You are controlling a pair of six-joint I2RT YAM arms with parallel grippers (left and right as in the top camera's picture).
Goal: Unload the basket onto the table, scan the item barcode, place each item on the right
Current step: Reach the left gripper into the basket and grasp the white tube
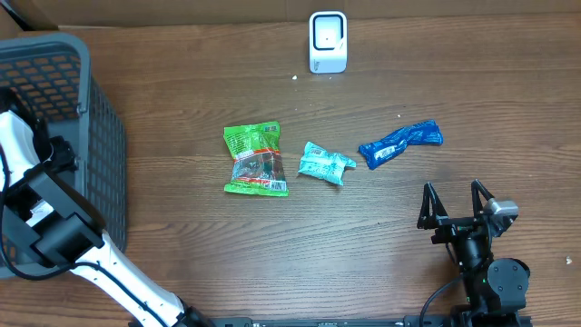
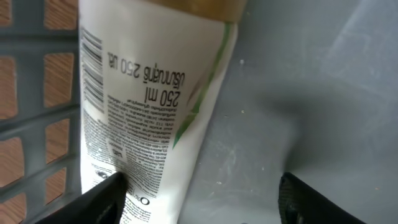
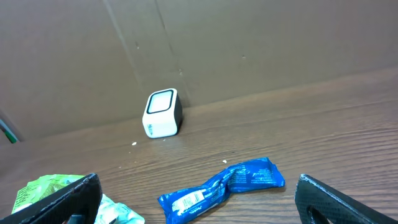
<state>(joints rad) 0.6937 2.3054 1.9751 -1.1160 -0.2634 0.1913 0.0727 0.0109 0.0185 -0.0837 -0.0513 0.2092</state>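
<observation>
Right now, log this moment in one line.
left hand: open, in basket at white bottle | right hand: open, empty | scan: not yet done

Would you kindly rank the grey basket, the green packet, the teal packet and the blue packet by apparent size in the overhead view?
1. grey basket, largest even though the frame cuts it off.
2. green packet.
3. teal packet and blue packet: too alike to rank. The blue one is longer, the teal one wider.

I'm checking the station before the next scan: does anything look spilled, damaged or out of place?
Nothing stands out. The scanner stands upright. The green packet, teal packet and blue packet lie crumpled but apart in front of it, with no spill. A white bottle is in the basket.
</observation>
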